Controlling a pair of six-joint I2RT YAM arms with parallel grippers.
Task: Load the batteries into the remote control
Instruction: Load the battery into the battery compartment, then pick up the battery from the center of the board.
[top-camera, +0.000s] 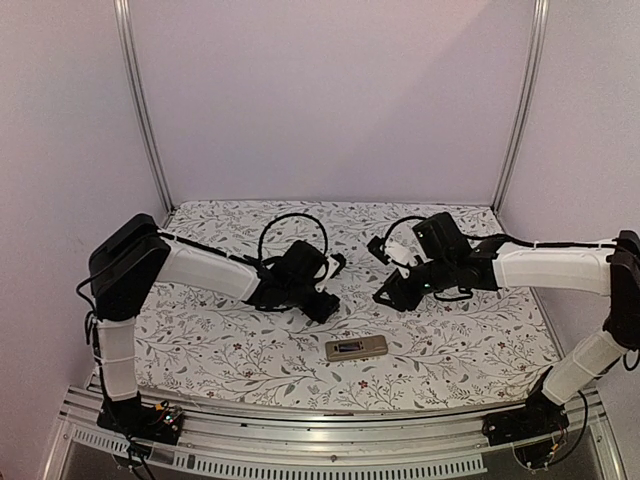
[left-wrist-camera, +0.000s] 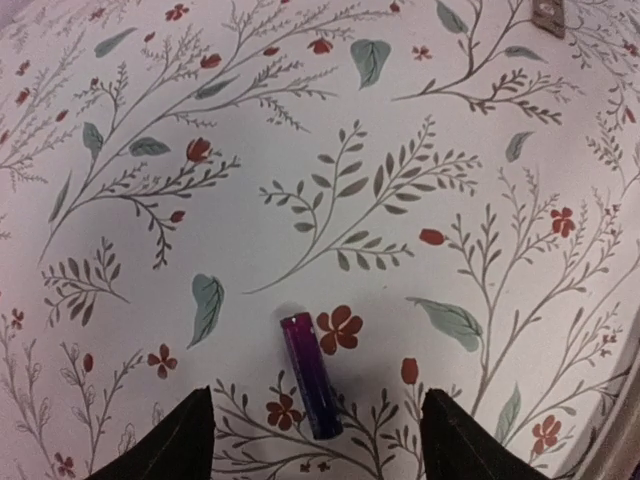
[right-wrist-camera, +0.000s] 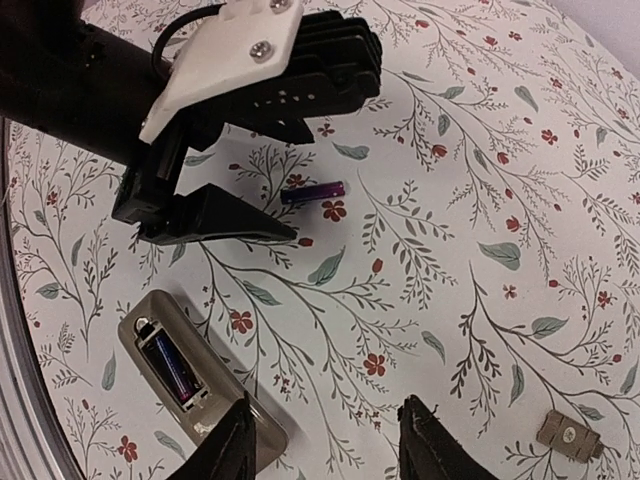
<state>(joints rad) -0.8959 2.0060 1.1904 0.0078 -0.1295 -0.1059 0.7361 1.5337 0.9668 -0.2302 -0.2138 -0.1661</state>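
Note:
The remote control (top-camera: 356, 348) (right-wrist-camera: 205, 392) lies back up near the front middle of the table, its compartment uncovered. One dark purple battery (right-wrist-camera: 172, 368) sits inside it. A second purple battery (left-wrist-camera: 310, 375) (right-wrist-camera: 313, 192) lies loose on the floral cloth. My left gripper (left-wrist-camera: 315, 445) (top-camera: 322, 304) hangs low over it, open, with a finger on each side and neither touching. My right gripper (right-wrist-camera: 335, 450) (top-camera: 386, 272) is open and holds nothing, hovering just right of the remote with its left finger (right-wrist-camera: 232, 450) over the remote's end.
A small grey-tan cover piece (right-wrist-camera: 567, 435) (left-wrist-camera: 548, 15) lies on the cloth, away from the remote. The left arm's black and white wrist (right-wrist-camera: 255, 70) fills the upper left of the right wrist view. Metal frame posts (top-camera: 140, 100) stand at the back corners.

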